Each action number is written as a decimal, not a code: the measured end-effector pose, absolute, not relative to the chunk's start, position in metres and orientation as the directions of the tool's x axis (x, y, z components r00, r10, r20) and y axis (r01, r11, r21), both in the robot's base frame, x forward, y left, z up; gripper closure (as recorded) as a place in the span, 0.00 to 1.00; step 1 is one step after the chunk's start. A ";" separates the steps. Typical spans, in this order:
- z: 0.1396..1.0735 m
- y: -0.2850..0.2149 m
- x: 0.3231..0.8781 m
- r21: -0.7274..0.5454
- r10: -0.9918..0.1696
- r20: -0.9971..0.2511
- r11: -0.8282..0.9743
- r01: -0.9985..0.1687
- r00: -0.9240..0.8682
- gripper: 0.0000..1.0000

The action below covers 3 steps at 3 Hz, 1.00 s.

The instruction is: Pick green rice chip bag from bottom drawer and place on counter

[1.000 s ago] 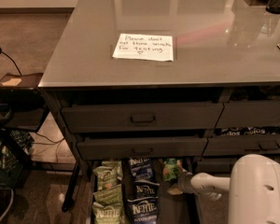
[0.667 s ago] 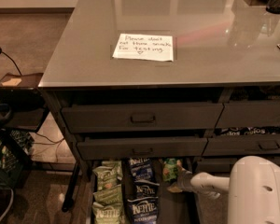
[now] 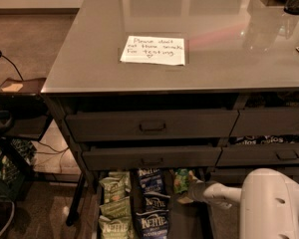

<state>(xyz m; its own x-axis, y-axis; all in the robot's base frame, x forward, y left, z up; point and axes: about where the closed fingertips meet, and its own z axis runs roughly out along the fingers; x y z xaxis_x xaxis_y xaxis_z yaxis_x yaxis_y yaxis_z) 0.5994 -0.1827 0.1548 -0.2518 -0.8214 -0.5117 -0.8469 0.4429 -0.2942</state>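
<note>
Our gripper [image 3: 185, 197] sits low in the bottom drawer [image 3: 185, 224]. The green rice chip bag [image 3: 180, 180] lies just beyond its tip. Whether it grasps, we cannot tell.

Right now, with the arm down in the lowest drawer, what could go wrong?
The gripper is by the small bright green chip bag at the back of the dark grey bottom drawer, under the part-open drawer above: lifting straight up may hit it. The dark blue Kettle bags alongside could get dragged.

A white note [image 3: 153, 50] (handwritten) lay flat; olive Kettle bags [image 3: 113, 203] and blue Kettle bags [image 3: 152, 210] sat near the end effector [image 3: 186, 193].
</note>
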 end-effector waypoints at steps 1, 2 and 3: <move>0.151 -0.182 0.609 -0.307 -0.830 -0.504 0.432 -0.848 -0.240 0.18; 0.147 -0.184 0.618 -0.319 -0.837 -0.493 0.427 -0.846 -0.237 0.17; 0.143 -0.190 0.629 -0.336 -0.850 -0.471 0.422 -0.842 -0.238 0.18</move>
<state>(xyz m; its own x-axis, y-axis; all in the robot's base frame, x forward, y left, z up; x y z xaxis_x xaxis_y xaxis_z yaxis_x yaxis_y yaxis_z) 0.6294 -0.1896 0.1430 -0.2381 -0.8495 -0.4707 -0.8418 0.4222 -0.3362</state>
